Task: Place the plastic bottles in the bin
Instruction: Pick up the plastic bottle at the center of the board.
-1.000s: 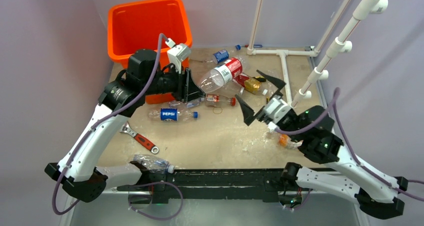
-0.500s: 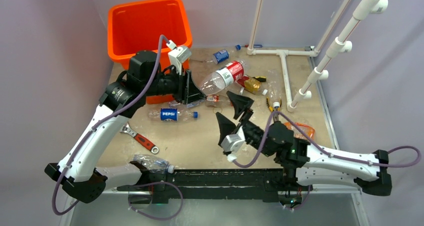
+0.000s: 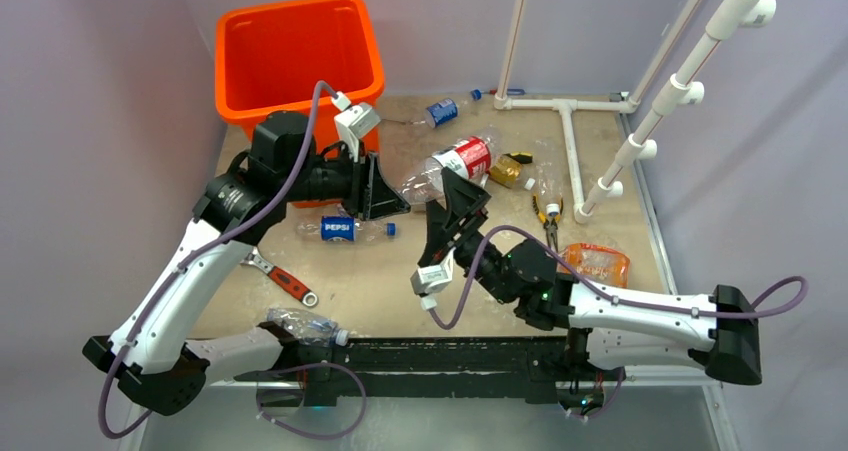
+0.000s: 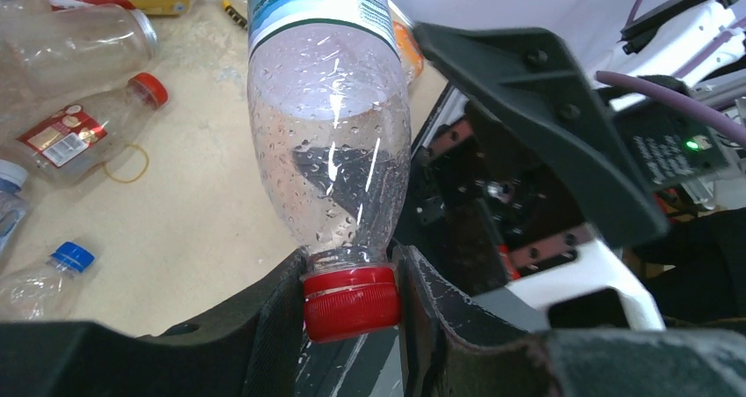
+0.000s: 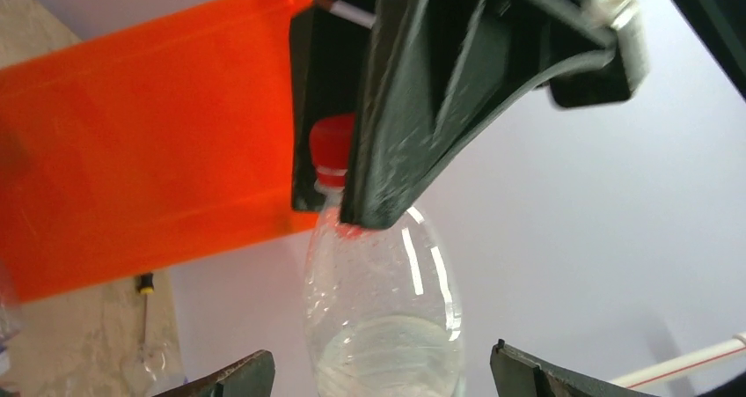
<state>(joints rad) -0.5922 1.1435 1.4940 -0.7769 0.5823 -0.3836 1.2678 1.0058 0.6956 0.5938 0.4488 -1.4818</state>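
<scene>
The large clear bottle [image 3: 452, 161] is off the table [image 3: 400, 281], just right of the bin [image 3: 295, 6]. From overhead its long axis runs left to right, red cap leftward, base toward the far right. The left gripper [image 3: 388, 193] clamps its cap and neck, elbow bent, wrist turned rightward. The right arm reaches in high above the table, right gripper [image 3: 447, 216] spread wide, fingers flanking the bottle's body with gaps

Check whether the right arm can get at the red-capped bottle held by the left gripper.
Probably yes. The right gripper has its jaws open on either side of the bottle body with nothing between, and the left gripper clamps only the red cap.
</scene>
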